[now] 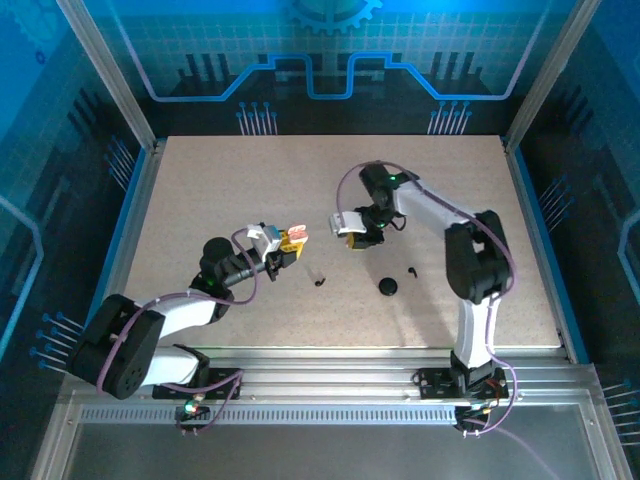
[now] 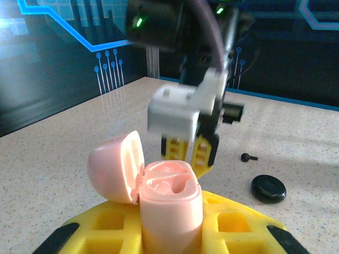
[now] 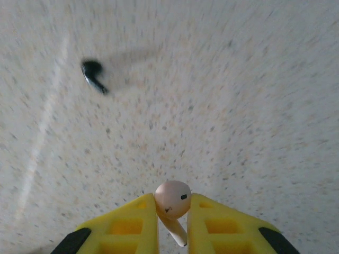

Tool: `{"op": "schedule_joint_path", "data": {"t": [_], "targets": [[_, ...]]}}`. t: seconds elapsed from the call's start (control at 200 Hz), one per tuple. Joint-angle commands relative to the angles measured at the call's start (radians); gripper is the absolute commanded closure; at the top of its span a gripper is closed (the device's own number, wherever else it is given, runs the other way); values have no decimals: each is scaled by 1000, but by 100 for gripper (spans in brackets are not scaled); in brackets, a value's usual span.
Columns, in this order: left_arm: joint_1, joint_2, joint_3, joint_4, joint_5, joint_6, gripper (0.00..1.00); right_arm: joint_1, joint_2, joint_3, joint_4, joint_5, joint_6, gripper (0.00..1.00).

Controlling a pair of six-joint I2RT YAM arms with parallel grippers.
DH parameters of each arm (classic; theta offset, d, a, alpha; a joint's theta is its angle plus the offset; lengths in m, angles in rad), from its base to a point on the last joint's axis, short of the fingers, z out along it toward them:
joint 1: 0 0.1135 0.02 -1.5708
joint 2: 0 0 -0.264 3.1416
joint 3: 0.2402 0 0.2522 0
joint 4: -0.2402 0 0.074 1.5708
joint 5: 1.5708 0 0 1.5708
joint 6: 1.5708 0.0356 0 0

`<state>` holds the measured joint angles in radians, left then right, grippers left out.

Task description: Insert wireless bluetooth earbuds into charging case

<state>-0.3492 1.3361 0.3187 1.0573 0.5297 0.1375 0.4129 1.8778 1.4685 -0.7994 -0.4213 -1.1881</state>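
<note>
1. The table (image 1: pixel 200 200) is big, pale and speckled.
2. The left gripper (image 1: pixel 290 243) is up above the table, a bit left of the middle. Its yellow fingers (image 2: pixel 233 225) are closed tight on the pink case (image 2: pixel 169 206).
3. The right gripper (image 1: pixel 355 240) is close by, pointing mostly down at the table. Its yellow fingers (image 3: pixel 127 225) are pinching the pink earbud (image 3: pixel 173 200).
4. The pink case stands up between the left fingers. Its lid (image 2: pixel 116 166) is flipped open to one side, so you can see the hollow inside.
5. A round black puck (image 1: pixel 388 286) lies flat on the table, nearer the right arm.
6. The pink earbud has its round head poking out past the fingertips and its stem tucked between them. It is near the case but not touching it.
7. One tiny black piece (image 1: pixel 320 281) lies left of the puck. Another tiny black piece (image 1: pixel 411 270) lies just right of it.
</note>
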Motion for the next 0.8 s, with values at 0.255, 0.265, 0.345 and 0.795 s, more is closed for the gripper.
{"op": "schedule_joint_path", "data": {"t": [0.255, 0.265, 0.345, 0.795], "targets": [[-116, 183, 33, 300, -108, 30, 85, -105, -326, -264, 341, -461, 458, 82], [-118, 189, 35, 309, -110, 29, 85, -107, -333, -272, 356, -465, 472, 83], [-143, 225, 55, 339, -123, 29, 85, -122, -388, -327, 443, -503, 577, 83], [-229, 283, 162, 344, -139, 45, 85, -130, -590, -624, 1105, -427, 1293, 81]]}}
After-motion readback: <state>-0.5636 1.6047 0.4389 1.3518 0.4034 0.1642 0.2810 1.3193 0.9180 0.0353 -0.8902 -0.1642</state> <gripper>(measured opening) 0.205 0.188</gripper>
